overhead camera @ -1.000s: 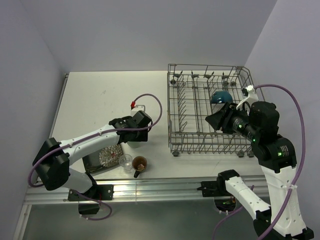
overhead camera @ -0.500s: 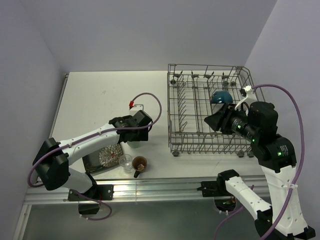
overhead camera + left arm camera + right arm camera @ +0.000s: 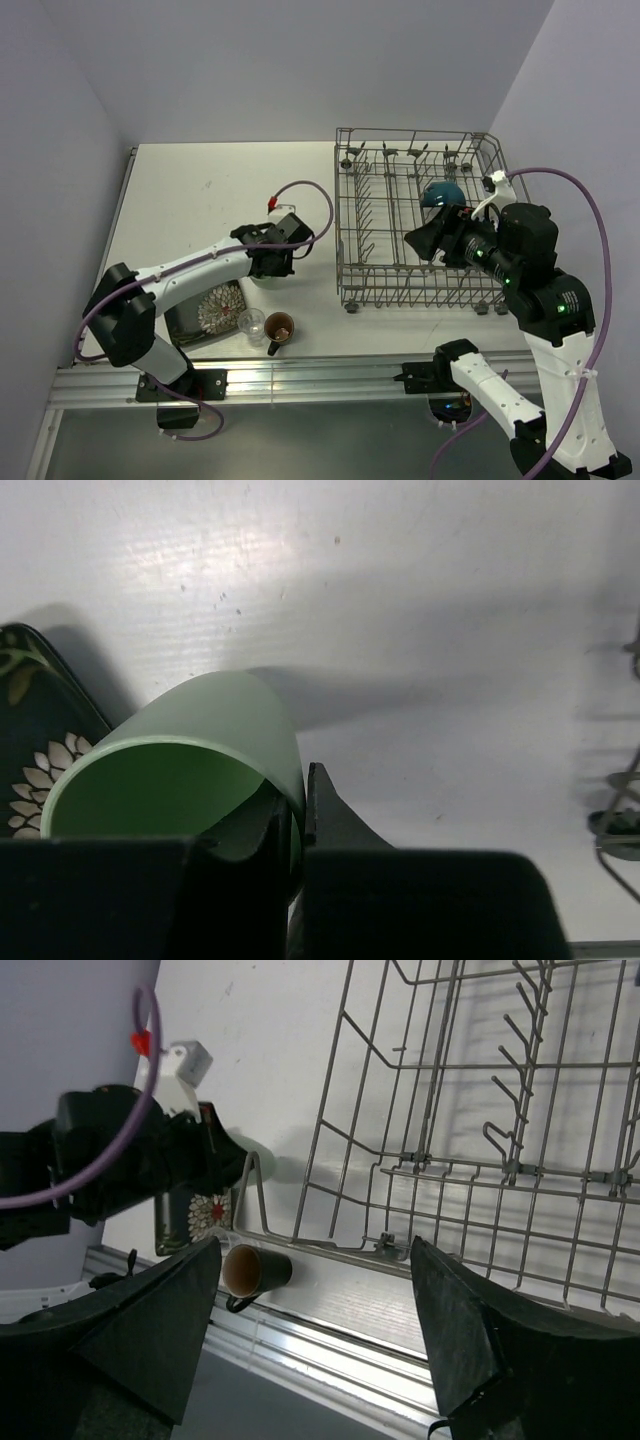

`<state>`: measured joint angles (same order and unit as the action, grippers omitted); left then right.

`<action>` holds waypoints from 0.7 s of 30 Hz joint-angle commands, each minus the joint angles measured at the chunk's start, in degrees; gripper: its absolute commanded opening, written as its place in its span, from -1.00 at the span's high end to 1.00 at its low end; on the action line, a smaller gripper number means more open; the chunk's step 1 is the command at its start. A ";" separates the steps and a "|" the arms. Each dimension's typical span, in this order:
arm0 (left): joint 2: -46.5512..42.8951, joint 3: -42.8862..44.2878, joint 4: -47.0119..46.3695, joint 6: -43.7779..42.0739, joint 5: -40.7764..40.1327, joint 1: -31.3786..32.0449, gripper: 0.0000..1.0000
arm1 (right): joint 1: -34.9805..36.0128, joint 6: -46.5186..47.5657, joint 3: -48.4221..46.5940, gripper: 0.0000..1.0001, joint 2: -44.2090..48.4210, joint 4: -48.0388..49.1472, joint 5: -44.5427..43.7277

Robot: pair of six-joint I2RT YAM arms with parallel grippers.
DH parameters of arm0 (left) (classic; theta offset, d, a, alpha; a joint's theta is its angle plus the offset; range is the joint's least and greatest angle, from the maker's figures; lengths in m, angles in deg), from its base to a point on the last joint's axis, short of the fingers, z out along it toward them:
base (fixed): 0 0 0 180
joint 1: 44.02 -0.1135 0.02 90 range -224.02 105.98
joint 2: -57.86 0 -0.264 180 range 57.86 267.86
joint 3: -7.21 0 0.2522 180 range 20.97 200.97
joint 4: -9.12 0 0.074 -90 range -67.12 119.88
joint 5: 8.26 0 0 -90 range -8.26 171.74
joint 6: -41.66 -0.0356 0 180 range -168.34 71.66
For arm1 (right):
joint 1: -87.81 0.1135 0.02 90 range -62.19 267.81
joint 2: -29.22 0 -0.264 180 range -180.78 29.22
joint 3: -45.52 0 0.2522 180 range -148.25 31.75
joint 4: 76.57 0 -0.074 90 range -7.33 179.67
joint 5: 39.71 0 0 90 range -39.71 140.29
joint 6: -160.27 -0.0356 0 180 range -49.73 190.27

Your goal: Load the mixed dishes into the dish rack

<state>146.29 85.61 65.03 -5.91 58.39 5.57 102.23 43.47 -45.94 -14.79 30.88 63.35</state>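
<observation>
**Greens, Browns and a Daisy Print on White**

Low left in the left wrist view, the pale green plastic cup (image 3: 215, 730) is plain inside and out. At that frame's left edge, the square black floral plate (image 3: 28, 750) carries white daisy petals and tan leaves. In the overhead view's lower left, the small clear glass (image 3: 251, 322) is colourless and the brown handled mug (image 3: 280, 327) is tan inside. Right of centre, the dark round bowl (image 3: 440, 192) reads teal-blue amid the grey metal wire dish rack (image 3: 339, 215). The table (image 3: 200, 190) is white, faintly speckled. The cables (image 3: 548, 171) are purple.
</observation>
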 commanded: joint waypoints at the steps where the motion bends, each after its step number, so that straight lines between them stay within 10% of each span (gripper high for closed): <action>1: -0.79 8.10 3.35 -2.88 -3.79 -1.59 1.00 | 0.53 -0.35 -1.50 -0.69 -0.81 0.69 1.08; 8: -7.02 28.23 9.97 -4.11 -4.16 -5.02 1.00 | 0.88 -1.67 -0.45 -0.99 -1.78 3.14 6.78; 13: -9.75 38.45 4.72 -2.36 10.58 -6.60 1.00 | 0.97 -3.77 1.49 -0.99 -2.13 8.50 16.89; 21: -19.33 14.75 -38.24 22.14 43.38 -7.84 1.00 | 0.97 -11.42 2.72 -0.95 -3.97 22.30 33.95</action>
<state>125.81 107.44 46.26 3.78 86.54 -2.32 102.84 35.62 -43.75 -17.92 43.87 88.16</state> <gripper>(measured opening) 0.089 0.981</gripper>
